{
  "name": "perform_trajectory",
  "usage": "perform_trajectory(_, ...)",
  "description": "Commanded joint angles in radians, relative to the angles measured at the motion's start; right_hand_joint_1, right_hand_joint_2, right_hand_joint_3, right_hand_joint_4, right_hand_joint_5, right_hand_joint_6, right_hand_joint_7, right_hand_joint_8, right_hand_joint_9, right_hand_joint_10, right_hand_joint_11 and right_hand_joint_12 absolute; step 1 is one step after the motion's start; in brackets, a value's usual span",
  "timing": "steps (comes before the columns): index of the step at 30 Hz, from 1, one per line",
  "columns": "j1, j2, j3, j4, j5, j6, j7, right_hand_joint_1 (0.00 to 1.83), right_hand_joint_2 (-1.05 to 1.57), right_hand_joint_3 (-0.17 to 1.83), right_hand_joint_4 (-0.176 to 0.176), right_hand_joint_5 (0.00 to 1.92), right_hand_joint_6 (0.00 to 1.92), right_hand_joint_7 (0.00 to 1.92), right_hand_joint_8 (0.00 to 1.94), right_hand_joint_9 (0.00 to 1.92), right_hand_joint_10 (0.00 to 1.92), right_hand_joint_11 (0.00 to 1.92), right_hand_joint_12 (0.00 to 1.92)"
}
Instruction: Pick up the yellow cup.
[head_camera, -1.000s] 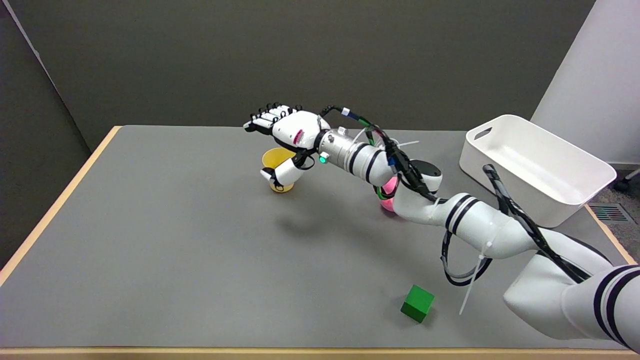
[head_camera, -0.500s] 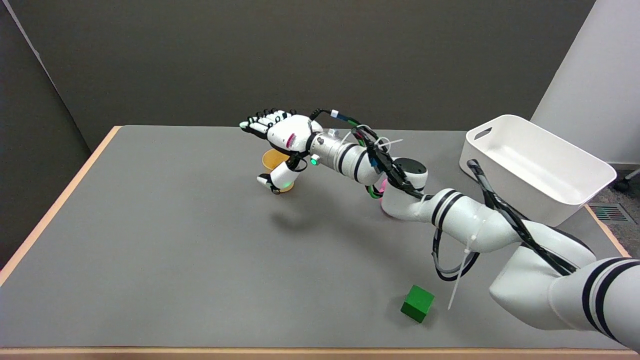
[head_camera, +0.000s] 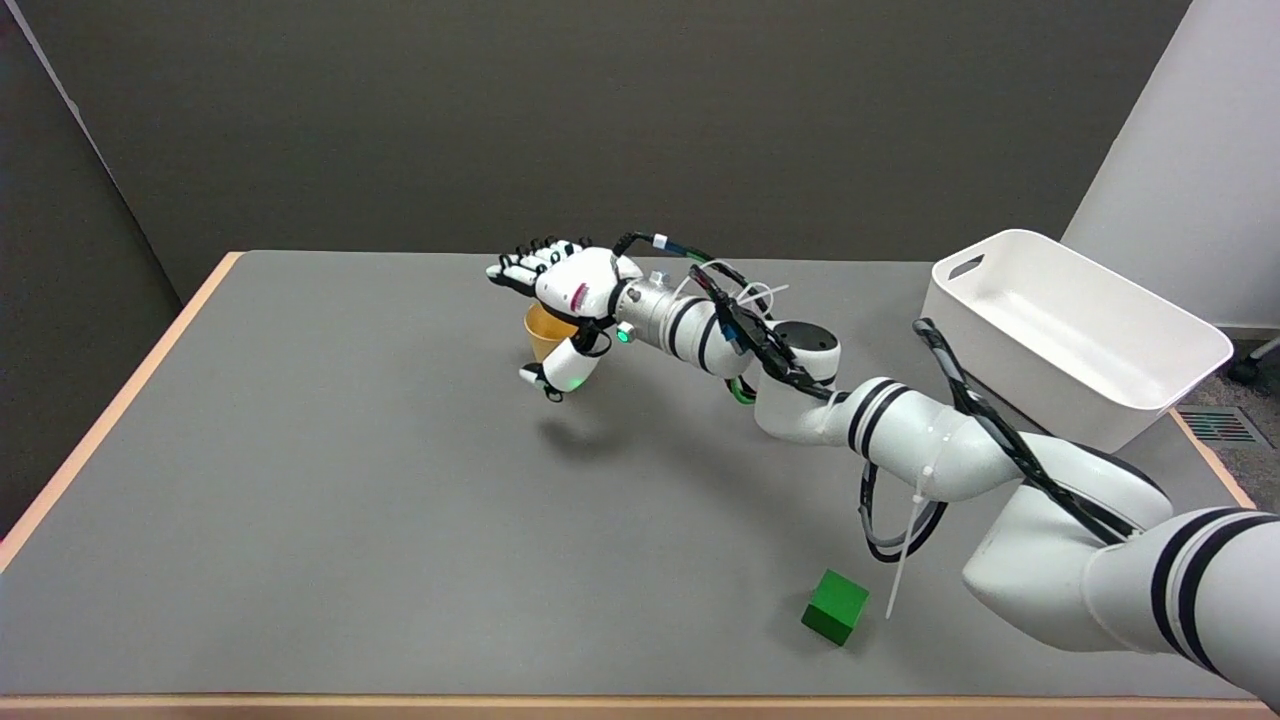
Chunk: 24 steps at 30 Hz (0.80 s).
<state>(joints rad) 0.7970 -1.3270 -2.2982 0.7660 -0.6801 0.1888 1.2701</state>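
Showing orange-yellow inside, yellow cup (head_camera: 545, 332) between open robot hand (head_camera: 562, 300) fingers.

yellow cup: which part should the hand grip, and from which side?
Grip the side wall of the yellow cup, coming in level from its right, as the right hand is placed now. The cup stands upright with its mouth open upward, and its wall tapers toward the base, so fingers behind and thumb in front can wrap it and probably hold better than a rim pinch.

The right hand (head_camera: 568, 300) covers most of the yellow cup (head_camera: 545, 330), so only a bit of its rim and left wall shows and I can't tell if the fingers actually touch it. The cup's base is hidden behind the thumb.
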Motion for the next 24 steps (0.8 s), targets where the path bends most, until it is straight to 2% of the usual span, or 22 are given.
perform_trajectory(1,0.018,-0.016,-0.010,-0.071,-0.007,-0.005,-0.003,0.70,0.57,0.99,0.015,0.05,0.29,0.07,0.17,0.02,0.36,0.00,0.76)
perform_trajectory(4,0.021,-0.016,-0.011,-0.071,-0.007,-0.003,-0.006,0.53,0.59,0.96,0.029,0.07,0.37,0.07,0.21,0.01,0.41,0.00,0.84)
perform_trajectory(8,0.023,-0.018,-0.011,-0.072,-0.014,0.005,-0.006,0.52,0.60,0.97,0.036,0.08,0.40,0.08,0.24,0.02,0.43,0.00,0.86)
perform_trajectory(12,0.024,-0.021,-0.010,-0.069,-0.067,0.006,-0.002,0.55,0.65,0.89,0.042,0.14,0.34,0.12,0.22,0.03,0.51,0.00,0.96)
perform_trajectory(14,0.024,-0.021,-0.010,-0.065,-0.086,0.006,0.001,0.53,0.61,0.98,0.045,0.12,0.43,0.11,0.28,0.03,0.57,0.00,1.00)
perform_trajectory(16,0.024,-0.021,-0.010,-0.064,-0.092,0.006,0.001,0.58,0.66,0.93,0.046,0.18,0.41,0.20,0.27,0.14,0.60,0.03,1.16)
perform_trajectory(19,0.024,-0.021,-0.011,-0.064,-0.092,0.006,0.001,0.55,0.66,0.99,0.046,0.19,0.46,0.23,0.32,0.19,0.65,0.11,1.16)
perform_trajectory(24,0.018,-0.021,-0.011,-0.064,-0.092,0.008,0.001,0.59,0.69,0.94,0.054,0.22,0.45,0.27,0.32,0.24,0.68,0.17,1.25)
